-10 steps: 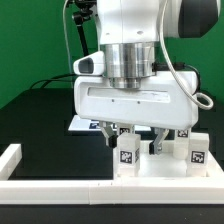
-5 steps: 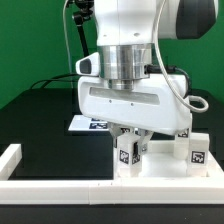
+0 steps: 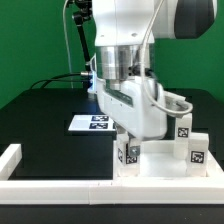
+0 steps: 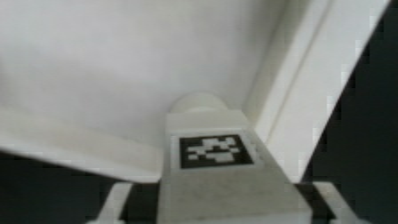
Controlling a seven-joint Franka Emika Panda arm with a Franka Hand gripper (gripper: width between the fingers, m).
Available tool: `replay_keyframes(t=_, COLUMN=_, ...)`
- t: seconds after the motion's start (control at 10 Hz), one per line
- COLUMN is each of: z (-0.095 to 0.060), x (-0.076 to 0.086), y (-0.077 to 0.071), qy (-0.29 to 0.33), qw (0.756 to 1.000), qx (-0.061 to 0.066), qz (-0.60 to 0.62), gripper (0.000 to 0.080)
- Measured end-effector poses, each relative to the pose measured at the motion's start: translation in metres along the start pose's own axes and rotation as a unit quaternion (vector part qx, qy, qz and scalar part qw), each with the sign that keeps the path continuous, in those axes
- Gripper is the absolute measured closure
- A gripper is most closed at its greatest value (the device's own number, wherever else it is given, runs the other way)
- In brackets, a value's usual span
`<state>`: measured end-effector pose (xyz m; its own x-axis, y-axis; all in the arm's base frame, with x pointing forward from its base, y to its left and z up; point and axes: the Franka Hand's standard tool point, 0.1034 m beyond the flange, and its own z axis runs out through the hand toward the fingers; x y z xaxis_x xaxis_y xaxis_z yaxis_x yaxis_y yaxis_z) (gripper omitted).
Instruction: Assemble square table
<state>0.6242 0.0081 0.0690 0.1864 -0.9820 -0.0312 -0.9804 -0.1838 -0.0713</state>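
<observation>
1. Gripper (image 3: 128,135) of your arm is low over the square table (image 3: 160,166), near the front edge of the desk, toward the exterior view's right. Its fingers (image 4: 121,200) stand on both sides of one white leg (image 4: 217,150) and they press on it, so it is closed on this leg.
2. You see in the wrist view the leg between the fingers, with its black-white tag facing the camera. The white slab of the square table fills the space behind the leg.
3. You see in the exterior view the held leg upright at the slab's corner on the exterior view's left. I cannot tell if it sits in the socket.
4. Two more legs (image 3: 197,152) stand upright on the slab's far side toward the exterior view's right, apart from the gripper.
5. You find the low white border wall (image 3: 60,186) along the front edge of the desk, just before the slab.
6. You find the marker board (image 3: 90,122) flat on the black desk, behind the slab, toward the exterior view's left.
</observation>
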Motion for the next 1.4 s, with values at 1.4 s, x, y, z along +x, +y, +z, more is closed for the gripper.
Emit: replay_keyframes(t=1.4, z=0.0004, x=0.0033, y=0.0017, qy=-0.015, qw=0.946, qx=-0.011, qz=0.325, gripper=0.0219)
